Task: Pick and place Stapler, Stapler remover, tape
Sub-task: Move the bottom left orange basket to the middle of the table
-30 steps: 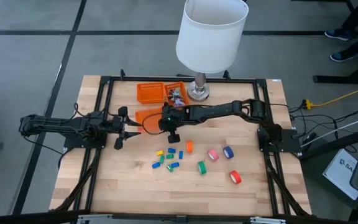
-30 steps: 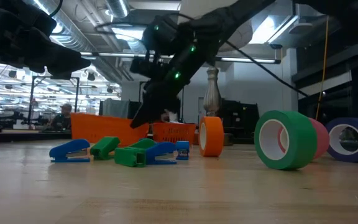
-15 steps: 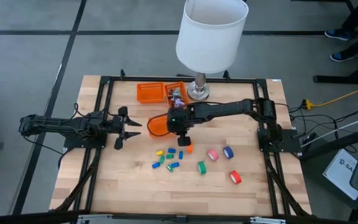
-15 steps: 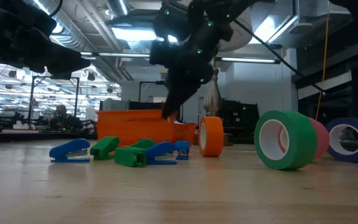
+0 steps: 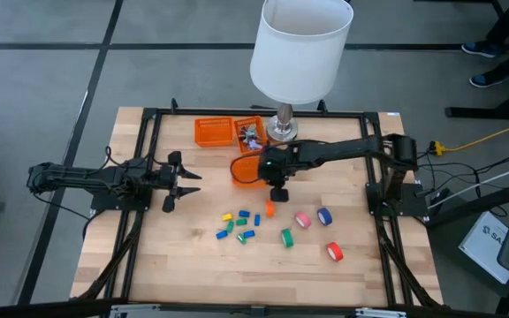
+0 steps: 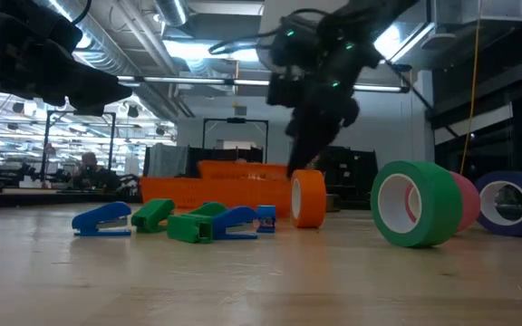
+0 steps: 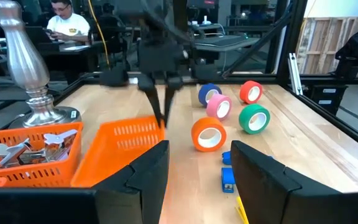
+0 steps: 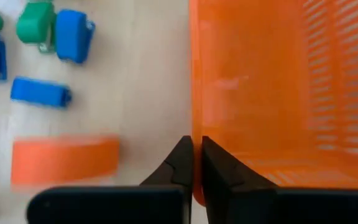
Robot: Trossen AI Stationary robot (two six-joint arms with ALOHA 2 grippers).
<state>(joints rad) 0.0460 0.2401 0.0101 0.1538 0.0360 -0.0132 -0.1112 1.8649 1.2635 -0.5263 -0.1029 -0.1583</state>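
Orange tape point(image 5: 269, 209) lies just beside the right end effector point(image 5: 277, 187), clamped on the orange basket's point(image 5: 246, 168) rim

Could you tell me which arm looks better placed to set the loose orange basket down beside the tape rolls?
The right arm. Its pincer is shut on the orange basket rim, right next to the orange tape. The left pincer waits open at the table's left side, apart from both.

Even overhead light, soft shadows; right arm point(image 7: 157, 62) motion-blurred in wrist views.
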